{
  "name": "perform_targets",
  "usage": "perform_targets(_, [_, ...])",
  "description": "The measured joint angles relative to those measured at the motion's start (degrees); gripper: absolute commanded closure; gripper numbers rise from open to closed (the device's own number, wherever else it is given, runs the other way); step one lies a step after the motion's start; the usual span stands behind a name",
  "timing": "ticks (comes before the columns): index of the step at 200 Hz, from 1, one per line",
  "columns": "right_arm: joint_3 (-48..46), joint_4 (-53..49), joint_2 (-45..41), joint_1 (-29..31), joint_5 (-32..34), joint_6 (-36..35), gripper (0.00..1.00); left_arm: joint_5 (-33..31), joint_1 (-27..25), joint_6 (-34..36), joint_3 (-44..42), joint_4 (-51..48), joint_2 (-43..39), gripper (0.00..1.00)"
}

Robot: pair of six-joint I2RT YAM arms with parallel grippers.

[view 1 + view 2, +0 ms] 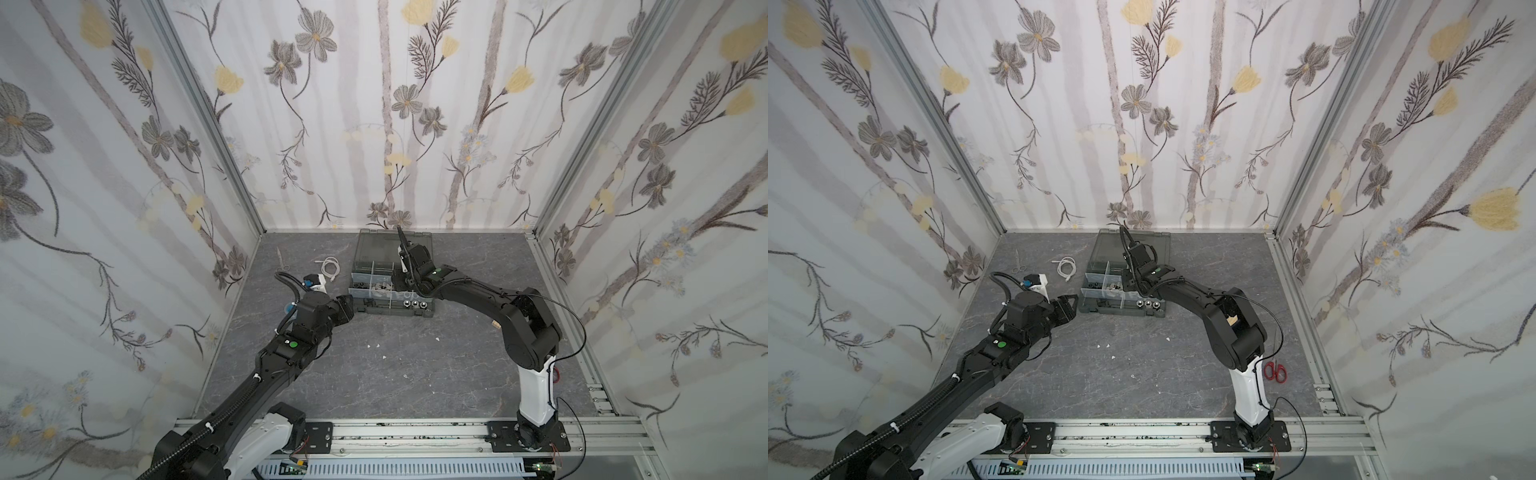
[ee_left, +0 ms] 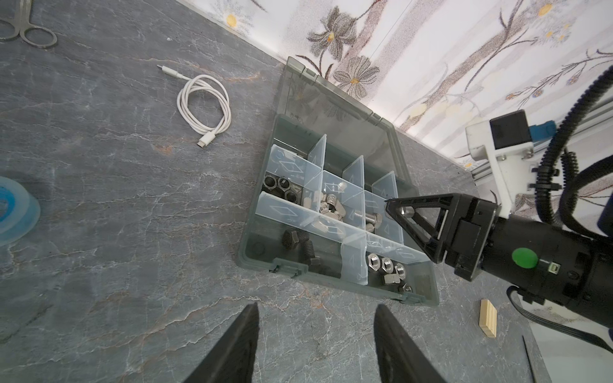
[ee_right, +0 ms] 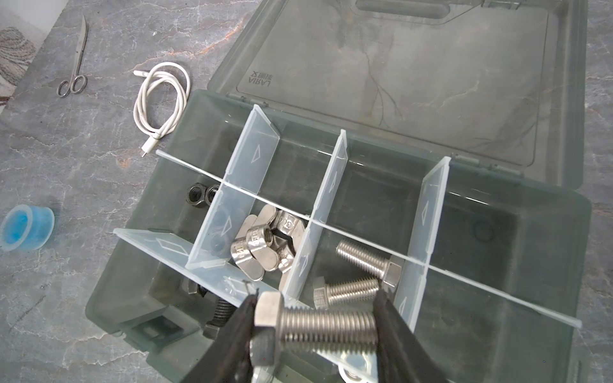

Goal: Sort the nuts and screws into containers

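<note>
- Writing first: the smoky lid (image 3: 431,83) of the organizer case (image 3: 109,308) lies folded open on the table (image 2: 99,199). It has a raised logo that shows flipped in the right wrist view. It looks something like "LARIA" plus a couple of characters I can't make out.
- The wing nuts (image 3: 265,245) have tiny stamped marks, too small for me to read. The pale dividers (image 3: 252,159) only carry moulded arrow and diamond outlines.
- The containers (image 3: 371,199), as I see them:
- Black hex nuts (image 3: 199,194) sit in the end compartment of the middle row.
- The wing nuts are piled in the compartment next to those.
- Two silver screws (image 3: 361,268) lie one compartment further along.
- Black screws (image 2: 298,242) are in the front row.
- Silver hex nuts (image 2: 386,265) are in the front row too, one divider over from the black screws.
- My right fingers (image 3: 232,331) are clamped on a silver screw (image 3: 315,326), held crosswise. Its head is against one finger and its tip against the other. It hangs over the case, above the divider at the front edge of the silver screws' compartment.
- My left fingers (image 2: 238,338) are spread apart with nothing between them, over bare table just in front of the case.
- Clutter beside the case: a coiled white cable (image 2: 205,106) and small steel scissors (image 3: 74,63).
</note>
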Motion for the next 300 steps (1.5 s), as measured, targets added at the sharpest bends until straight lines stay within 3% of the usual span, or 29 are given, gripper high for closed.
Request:
perform_targets(39, [0.3,0.0,0.0,-0.1,0.2,0.7,0.32,0.0,0.1,0.0,0.0,0.0,-0.1,0.41])
perform_targets(198, [-0.5,0.0,-2.9,-0.3,-0.3,2.1,0.31,-1.6,0.9,0.7,-1.4,0.2,-2.8,0.40])
perform_targets(247, [-10.3,4.3,-12.6,-0.4,0.2,2.4,0.30,-6.4,1.6,2.9,-2.2,0.2,-5.7,0.39])
perform_targets(300, [-19.9,9.7,-28.2,-0.6,6.1,-1.7,0.28,-13.6,2.4,5.9,-3.6,1.6,-12.5,0.35])
